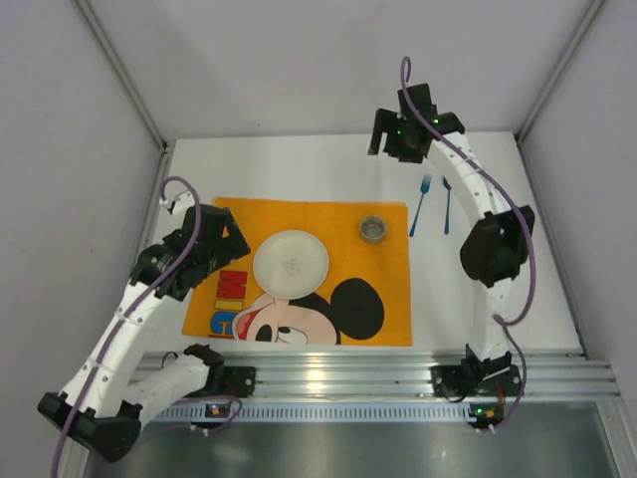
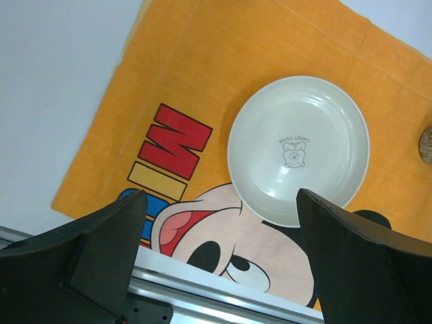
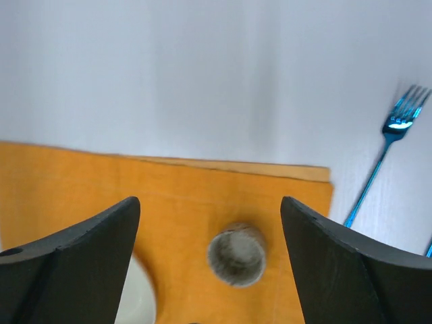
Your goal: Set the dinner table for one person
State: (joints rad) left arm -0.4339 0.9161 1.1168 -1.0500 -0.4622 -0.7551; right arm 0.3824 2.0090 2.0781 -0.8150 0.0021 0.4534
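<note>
Left tool (image 2: pixel 221 202): jaws spread wide, nothing between them, holding nothing; it hangs above the left part of the placemat, clear of the surface. Right tool (image 3: pixel 209 202): jaws likewise wide apart and empty, raised over the far part of the counter, beyond the placemat's far right corner. Plate (image 1: pixel 291 264): round, pale cream, a small printed mark at its centre; it lies flat on the placemat, left of centre, and covers part of the printed Mickey head. Cup (image 1: pixel 374 230): small, round, grey-brown, upright with its mouth up; it stands on the placemat near the far right corner, well apart from the plate. Placemat (image 1: pixel 328 217): orange cloth rectangle with a Mickey Mouse print and red, yellow and blue letters at its left end, spread flat. Fork (image 1: pixel 422 206): shiny blue, on bare counter just right of the placemat, tines toward the far edge. Second blue utensil (image 1: pixel 447 204): lies just beside the fork on its right, roughly parallel; its kind cannot be told. Counter (image 1: pixel 299 169): large, flat, white, matte; it carries everything listed and runs between grey side walls. Rail (image 1: pixel 378 373): aluminium, along the near edge, bearing both arm bases.
</note>
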